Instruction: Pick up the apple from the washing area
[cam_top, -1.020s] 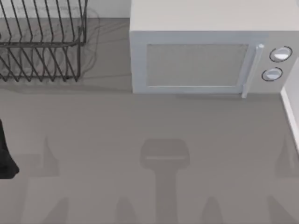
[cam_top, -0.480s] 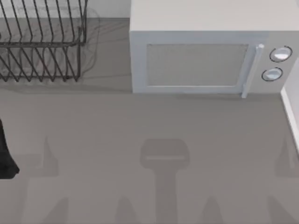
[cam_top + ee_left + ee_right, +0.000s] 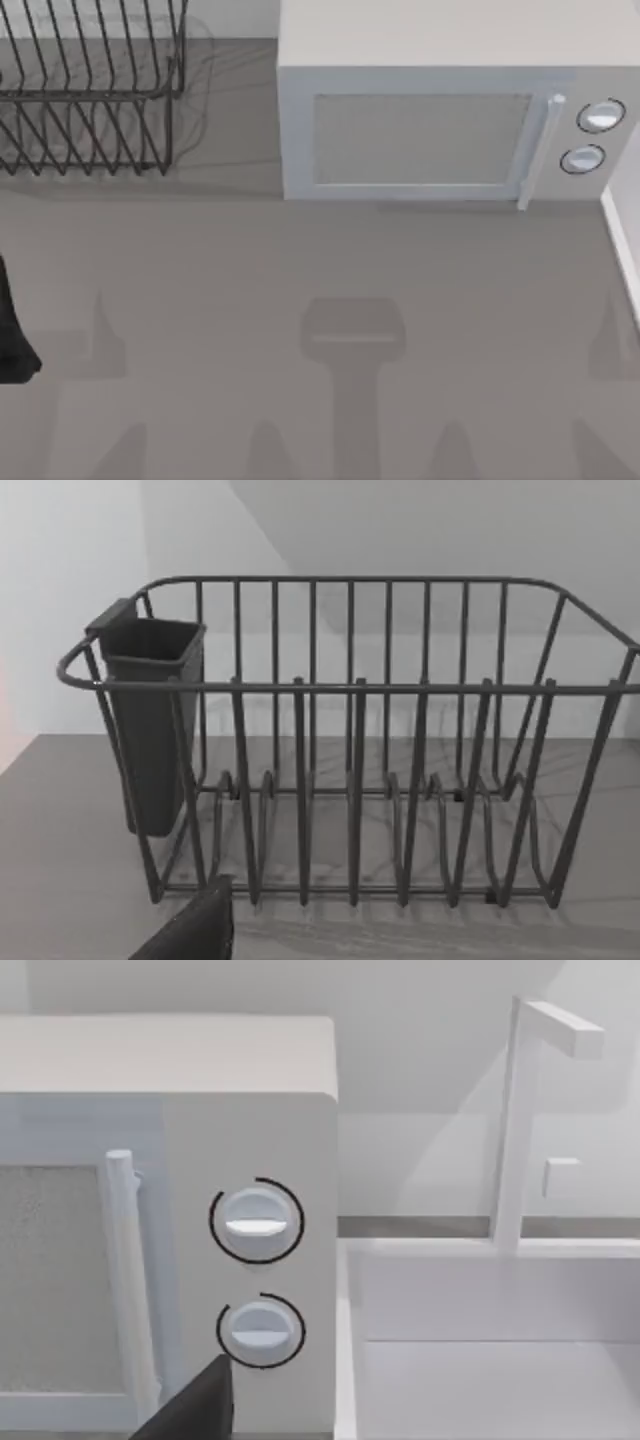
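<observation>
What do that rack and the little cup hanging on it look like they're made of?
The rack looks like thin dark metal wire: slender bent rods, open gaps. The cup on its corner looks like matte dark plastic: solid flat walls, no shine. It is rendered, so both are guesses.

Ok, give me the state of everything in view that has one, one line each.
White microwave: door shut, upright at the back of the table.
Dark wire dish rack: upright, slots hold nothing.
Dark plastic cutlery cup: hung on the rack's end, upright.
White sink basin: beside the microwave; the part in view holds nothing.
White faucet: no water running.
</observation>
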